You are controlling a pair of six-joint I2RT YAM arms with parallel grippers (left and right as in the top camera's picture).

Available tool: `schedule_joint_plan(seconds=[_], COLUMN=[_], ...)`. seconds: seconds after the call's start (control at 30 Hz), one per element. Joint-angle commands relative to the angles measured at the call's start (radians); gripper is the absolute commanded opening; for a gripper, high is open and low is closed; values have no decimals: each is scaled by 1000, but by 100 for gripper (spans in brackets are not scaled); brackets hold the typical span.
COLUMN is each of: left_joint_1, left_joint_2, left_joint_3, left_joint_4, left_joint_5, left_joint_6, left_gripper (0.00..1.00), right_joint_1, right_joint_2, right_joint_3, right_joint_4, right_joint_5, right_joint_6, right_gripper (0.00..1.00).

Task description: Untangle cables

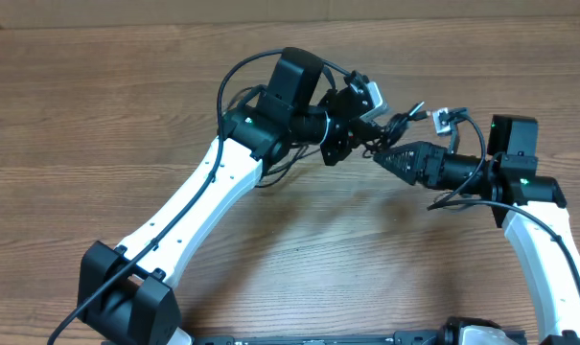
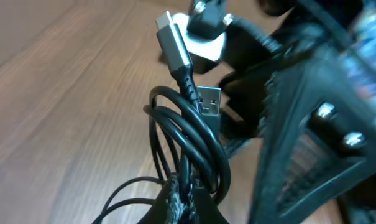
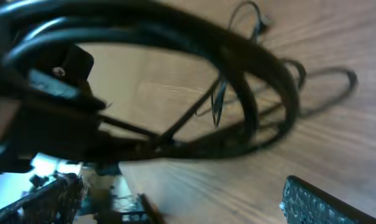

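Observation:
The cables (image 2: 189, 134) are thin black cords bunched in loops. Out of the bunch stick a silvery plug (image 2: 173, 38) and a flat metal plug (image 2: 208, 102). My left gripper (image 2: 189, 208) is shut on the bunch at its lower end and holds it above the table. From overhead the left gripper (image 1: 364, 136) and the cables (image 1: 403, 119) are at the centre back, with a pale connector (image 1: 444, 117) beside them. My right gripper (image 1: 385, 155) points left, right up against the bunch. Its jaws stand open (image 3: 184, 205), with the cable loops (image 3: 250, 93) blurred just ahead and nothing between the fingers.
The table (image 1: 98, 115) is brown wood. The left arm (image 1: 203, 201) runs diagonally from the front left. The right arm (image 1: 548, 259) comes up along the right side. Thicker black arm wires (image 1: 234, 81) arc over the left wrist.

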State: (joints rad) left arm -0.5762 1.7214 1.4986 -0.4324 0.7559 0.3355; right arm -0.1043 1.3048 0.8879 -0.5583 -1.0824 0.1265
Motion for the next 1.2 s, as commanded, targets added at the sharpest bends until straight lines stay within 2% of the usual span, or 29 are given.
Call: schedule_joint_plan(seconds=[0.0, 0.13, 0.3, 0.4, 0.5, 0.63, 0.77, 0.9, 1.0, 1.03, 1.07, 1.1, 1.17], left_joint_1=[-6, -7, -7, -7, -7, -5, 9, 20, 21, 21, 21, 20, 19], left_joint_2=[-3, -3, -3, -3, -3, -3, -3, -3, -3, -3, -3, -3, -3], left_joint_3=[12, 12, 12, 12, 12, 12, 12, 12, 12, 12, 12, 12, 12], left_joint_4=[44, 87, 98, 121, 124, 160, 261, 361, 374, 374, 374, 374, 374], left_joint_5=[179, 255, 323, 364, 364, 364, 364, 364, 365, 365, 365, 365, 365], left_joint_6=[-103, -188, -200, -302, -325, -398, -565, -774, -906, -924, -924, -924, -924], left_gripper=[4, 4, 4, 4, 4, 4, 4, 4, 4, 4, 4, 4, 4], right_joint_1=[-2, -2, -2, -2, -2, -2, -2, -2, -2, -2, -2, -2, -2], right_joint_2=[-1, -1, -1, -1, -1, -1, -1, -1, -1, -1, -1, -1, -1], right_joint_3=[2, 2, 2, 2, 2, 2, 2, 2, 2, 2, 2, 2, 2], right_joint_4=[7, 12, 22, 78, 109, 105, 151, 296, 435, 461, 483, 487, 481], right_joint_5=[-20, -23, -22, -63, -91, -110, -109, -109, -109, -109, -110, -110, -111], right_joint_6=[-157, -188, -189, -240, -244, -338, -450, -449, -390, -364, -344, -339, -338], right_gripper=[100, 97, 94, 86, 86, 89, 90, 89, 89, 84, 73, 56, 29])
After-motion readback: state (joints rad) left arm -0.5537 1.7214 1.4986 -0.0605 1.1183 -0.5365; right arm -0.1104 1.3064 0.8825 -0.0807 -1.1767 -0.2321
